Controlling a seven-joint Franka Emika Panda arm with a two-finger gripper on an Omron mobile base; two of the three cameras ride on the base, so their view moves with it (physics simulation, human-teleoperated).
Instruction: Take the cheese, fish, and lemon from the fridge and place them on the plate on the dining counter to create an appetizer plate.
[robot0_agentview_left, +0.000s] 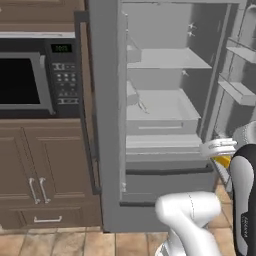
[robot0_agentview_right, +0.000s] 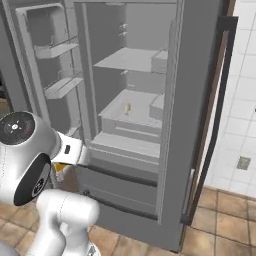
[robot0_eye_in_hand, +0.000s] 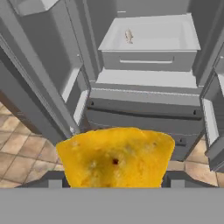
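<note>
Cheese (robot0_eye_in_hand: 114, 157): yellow-orange wedge, held between the gripper (robot0_eye_in_hand: 114, 181) fingers, jaws spread wide around it, low in front of the open fridge (robot0_eye_in_hand: 144, 109). Fish (robot0_eye_in_hand: 128, 36): small, tan, lying on the pale shelf inside the fridge, well apart from the cheese. Surroundings: microwave (robot0_agentview_left: 30, 82) and wood cabinets (robot0_agentview_left: 45, 170) left of the fridge, tan tiled floor (robot0_eye_in_hand: 17, 144) below.

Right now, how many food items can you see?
2: a cheese wedge held in the gripper, and a small fish on a fridge shelf. Others may be hidden.
</note>
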